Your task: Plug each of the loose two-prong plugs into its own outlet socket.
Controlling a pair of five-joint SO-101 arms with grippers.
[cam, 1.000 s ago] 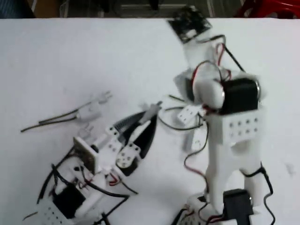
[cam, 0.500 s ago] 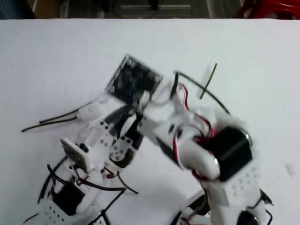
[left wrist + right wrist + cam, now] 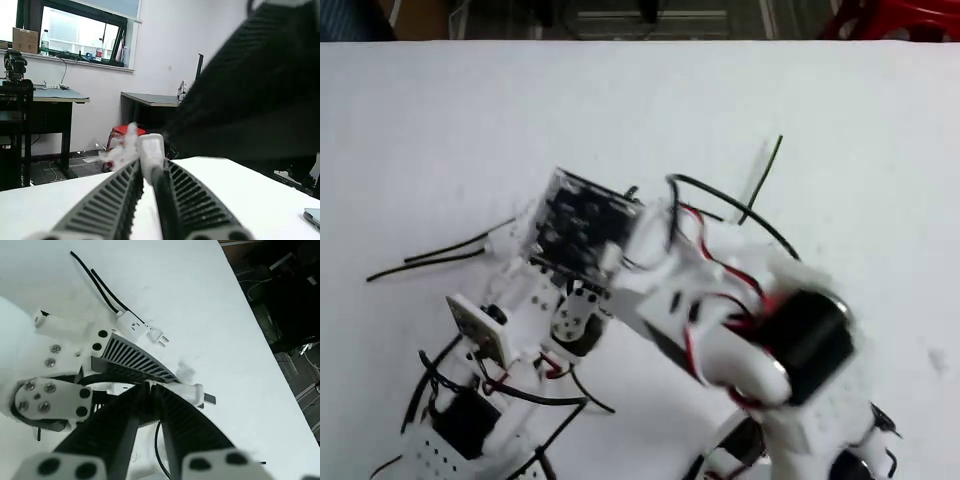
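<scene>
1. Cords (image 3: 420,262): pair of thin black leads at the far left of the table (image 3: 470,120), running rightward, one into item 2, the other into a white outlet socket beside it.
2. Loose plug (image 3: 132,322): white, two-prong, lying flat on the table. Prongs bare, pointing away from the cords. Close beside the left pincer (image 3: 151,162), gripped by neither pincer. Judged not yet begun.
3. Left pincer: clamped on item 4, with a black cord (image 3: 160,200) running back between the jaws. From above, covered by the wrist board (image 3: 582,228) of the right arm (image 3: 790,340).
4. Held plug (image 3: 150,147): small white body at the left pincer's tips, left of the table's centre. Dark stub at its free end in the right wrist view; prong or something else, cannot tell.
5. Right pincer (image 3: 150,386): reached across from the right side, jaws drawn together at the tips, right against the held plug. Gripping it or merely touching it: cannot tell.
6. White piece (image 3: 760,160): faint pale shape beside a short black lead (image 3: 765,178), right of centre, well apart from both pincers. Plug or socket: too indistinct to say.
7. Progress, as judged: nothing seen plugged in. One plug in hand, one waiting on the table. Both insertions apparently left to do.
8. Hidden or unclear: no other outlet socket identified with any certainty. Meeting point of the two pincers masked from above by the wrist board. Prongs of the held plug not made out.
</scene>
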